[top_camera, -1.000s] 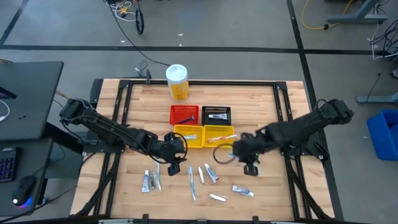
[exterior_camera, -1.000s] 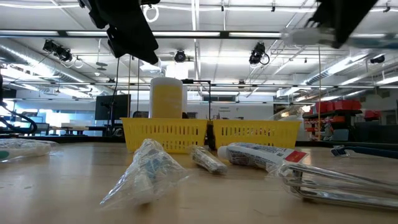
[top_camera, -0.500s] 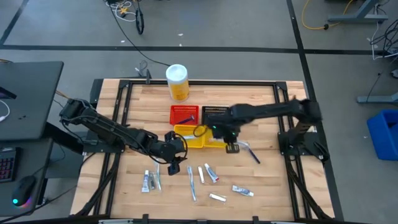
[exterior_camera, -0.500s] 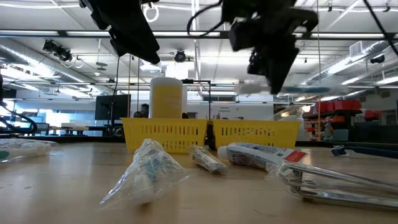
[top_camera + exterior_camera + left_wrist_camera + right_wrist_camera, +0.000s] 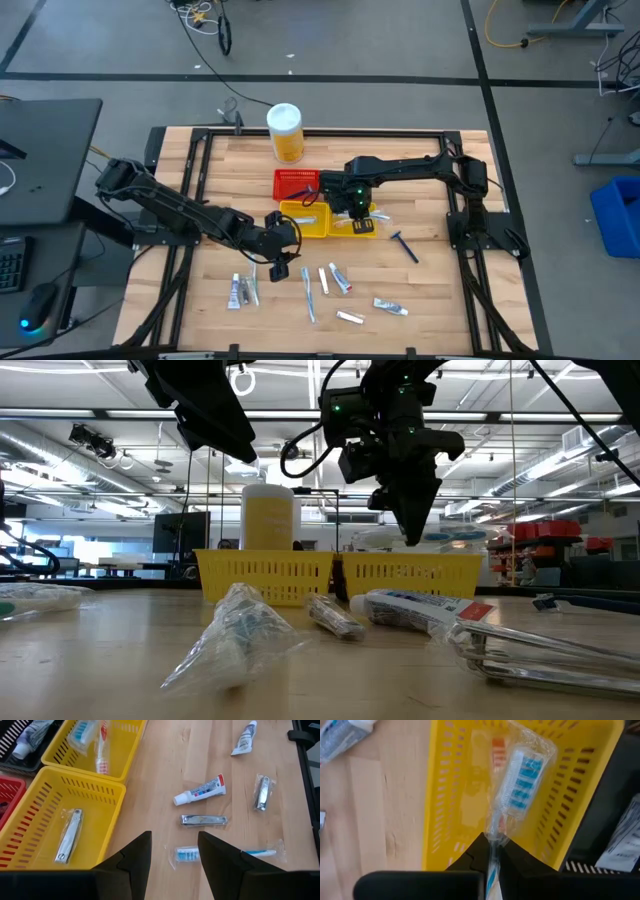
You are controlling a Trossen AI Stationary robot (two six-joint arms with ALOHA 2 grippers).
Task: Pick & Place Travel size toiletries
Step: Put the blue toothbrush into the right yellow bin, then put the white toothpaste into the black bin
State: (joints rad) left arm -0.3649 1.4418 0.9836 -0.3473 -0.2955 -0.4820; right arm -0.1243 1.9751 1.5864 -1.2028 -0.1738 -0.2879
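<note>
My right gripper (image 5: 357, 210) hangs over the right yellow basket (image 5: 366, 226), shut on a toothbrush in clear wrap (image 5: 522, 774) with blue-and-white bristles. My left gripper (image 5: 280, 266) hovers open near the table's middle, above the loose toiletries. Through its fingers (image 5: 175, 859) I see a wrapped toothbrush (image 5: 226, 853), a nail clipper (image 5: 203, 820) and a white tube with red and blue marks (image 5: 200, 792) lying flat on the wood. A blue-handled razor (image 5: 404, 244) lies right of the baskets. My right gripper pinches the wrapped toothbrush between its two fingers on the thin neck just below the head (image 5: 493, 834), through the clear wrap. The brush lies along the fingers and juts out past their tips. Its head is lifted clear over the inside of the yellow basket (image 5: 436, 795).
The left yellow basket (image 5: 303, 218) holds a nail clipper (image 5: 67, 836). Red (image 5: 297, 183) and black (image 5: 348, 182) baskets sit behind it, and a tall yellow canister (image 5: 285, 132) stands at the far edge. More tubes and clippers (image 5: 240, 290) lie along the near side.
My right gripper has swung from the table's right-middle toward the left and far side, carrying the toothbrush, and now hangs over the right yellow basket. The blue razor shows on the wood where the arm was. My left arm has kept still.
</note>
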